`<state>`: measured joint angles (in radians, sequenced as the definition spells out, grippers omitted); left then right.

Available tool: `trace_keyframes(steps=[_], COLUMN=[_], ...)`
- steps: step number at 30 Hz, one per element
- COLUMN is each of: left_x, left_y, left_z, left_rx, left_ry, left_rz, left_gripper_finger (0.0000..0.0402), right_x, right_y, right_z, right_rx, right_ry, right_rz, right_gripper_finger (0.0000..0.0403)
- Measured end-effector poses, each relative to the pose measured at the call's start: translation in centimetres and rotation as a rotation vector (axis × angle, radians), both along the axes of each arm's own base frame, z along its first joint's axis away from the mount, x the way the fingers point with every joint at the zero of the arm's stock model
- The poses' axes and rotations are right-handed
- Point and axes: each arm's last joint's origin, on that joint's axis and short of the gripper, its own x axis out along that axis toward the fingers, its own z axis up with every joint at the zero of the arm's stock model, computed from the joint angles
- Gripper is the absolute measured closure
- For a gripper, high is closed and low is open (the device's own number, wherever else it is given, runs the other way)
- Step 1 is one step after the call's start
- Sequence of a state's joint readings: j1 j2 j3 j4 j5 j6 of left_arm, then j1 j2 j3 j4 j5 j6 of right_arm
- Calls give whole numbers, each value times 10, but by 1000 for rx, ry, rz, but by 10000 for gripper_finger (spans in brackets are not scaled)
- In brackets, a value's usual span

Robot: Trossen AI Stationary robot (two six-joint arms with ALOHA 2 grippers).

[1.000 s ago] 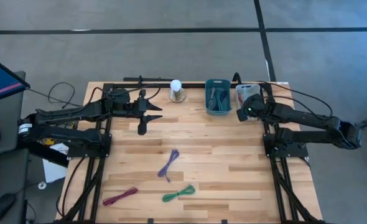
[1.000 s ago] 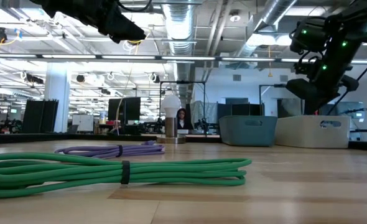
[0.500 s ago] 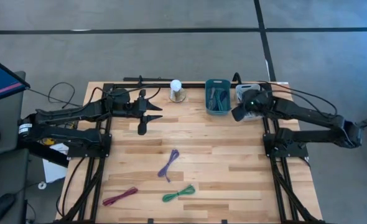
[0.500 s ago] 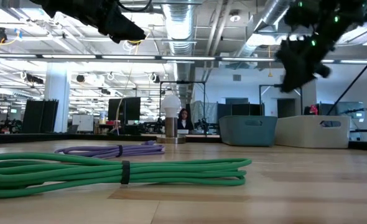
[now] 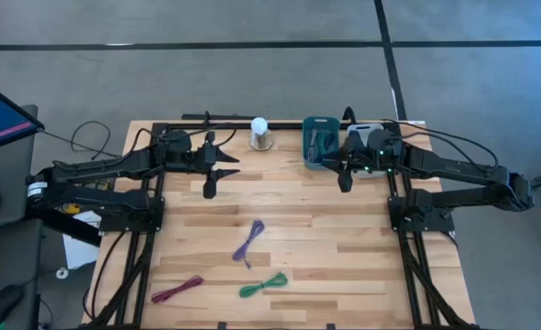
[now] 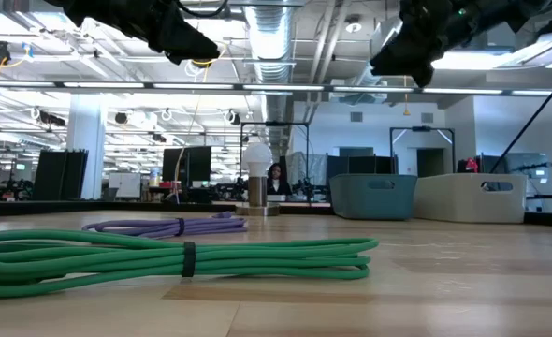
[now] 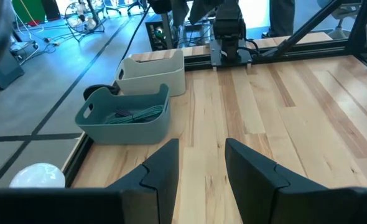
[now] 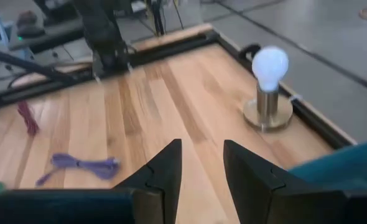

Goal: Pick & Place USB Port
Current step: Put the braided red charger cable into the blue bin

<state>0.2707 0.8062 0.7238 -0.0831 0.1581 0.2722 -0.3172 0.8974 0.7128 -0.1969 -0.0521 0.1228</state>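
Note:
Three coiled USB cables lie flat on the wooden table: a purple one [image 5: 249, 242] [image 6: 164, 226] [image 8: 78, 165] near the middle, a green one [image 5: 263, 285] [image 6: 182, 257] toward the near edge, and a maroon one [image 5: 177, 290] [image 8: 28, 117] at the near left. My right gripper [image 5: 342, 174] [image 8: 202, 168] hangs open and empty high above the table, just in front of the teal bin [image 5: 320, 142]. At the far left, my left gripper [image 5: 226, 167] [image 7: 202, 174] hovers open and empty.
The teal bin [image 7: 124, 118] holds more cables. A white bin [image 7: 152, 71] stands beside it at the far right edge, partly under my right arm. A lamp with a white bulb [image 5: 260, 133] [image 8: 269, 87] stands at the far edge. Black frame rails run along the table's sides.
My right gripper has risen from above the white bin and swung toward the table's left, out in front of the teal bin. It has tipped from pointing down to nearly level. My left arm has kept still, and the cables have not moved.

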Motion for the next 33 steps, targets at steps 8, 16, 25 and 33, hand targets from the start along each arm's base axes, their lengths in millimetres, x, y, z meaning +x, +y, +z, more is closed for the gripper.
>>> trace_keyframes(steps=[8, 16, 25, 33], left_x=[0, -9, -22, -28], left_y=[0, -10, -42, -69], left_z=[1, -21, -42, -52], left_rx=[-44, -112, -467, -753], left_ry=[-17, 232, 516, 724], left_rz=[4, -32, -170, -183], left_gripper_finger=[271, 271, 271, 271], right_x=[1, 11, 38, 57], right_y=[1, 8, 9, 8], right_z=[3, -5, -27, -45], right_rx=[-1, 28, 54, 66], right_ry=[-30, 3, 74, 119], right_rz=[2, 44, 75, 87], right_gripper_finger=[292, 292, 292, 292])
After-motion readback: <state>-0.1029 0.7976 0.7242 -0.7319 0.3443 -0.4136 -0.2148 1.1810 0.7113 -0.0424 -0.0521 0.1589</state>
